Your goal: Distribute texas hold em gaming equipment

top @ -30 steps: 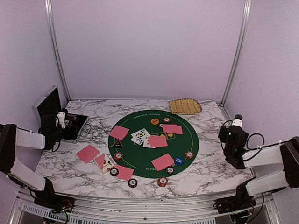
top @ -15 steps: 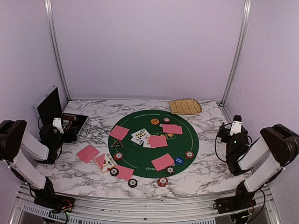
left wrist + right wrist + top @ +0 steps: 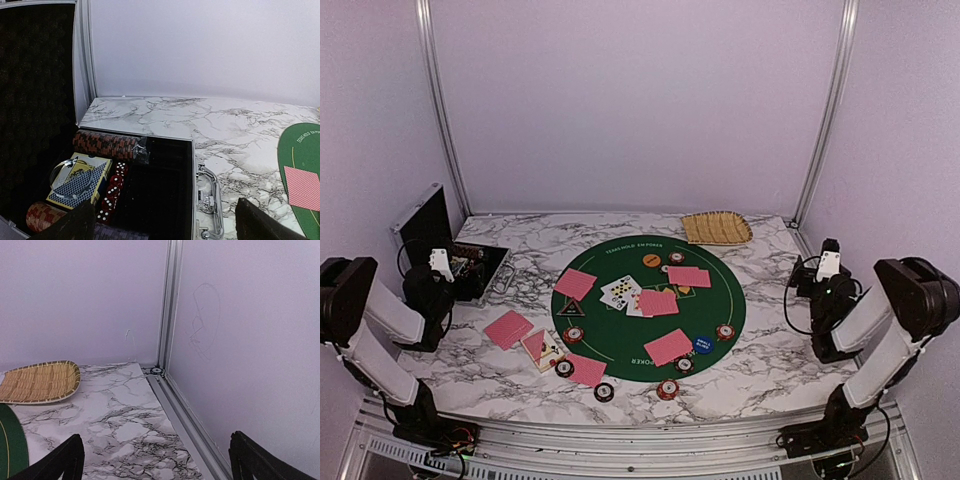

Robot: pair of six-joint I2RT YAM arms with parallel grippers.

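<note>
Several red-backed cards [image 3: 658,302] lie on the green mat [image 3: 620,335], and others [image 3: 508,328] lie on the marble to its left. Face-up cards [image 3: 619,292] sit near the mat's middle. Red-and-white chips [image 3: 725,331] and dark chips [image 3: 605,391] dot the mat's near edge. An orange button [image 3: 651,260], a blue button [image 3: 704,344] and a black-triangle button [image 3: 571,308] lie on the mat. My left gripper [image 3: 455,266] is open and empty over the open case [image 3: 165,222]. My right gripper [image 3: 817,270] is open and empty at the far right [image 3: 157,457], facing the back corner.
An open metal case [image 3: 470,270] at the left holds a chip row [image 3: 107,144], red dice [image 3: 112,187] and a blue card box [image 3: 80,184]. A tan woven tray [image 3: 717,228] stands at the back right, also in the right wrist view [image 3: 37,382]. A metal rail [image 3: 185,415] runs along the right wall.
Both arms have folded back, elbows raised toward the side walls. The right gripper has shifted a little back. The left gripper stays by the case. The cards and chips have not moved.
</note>
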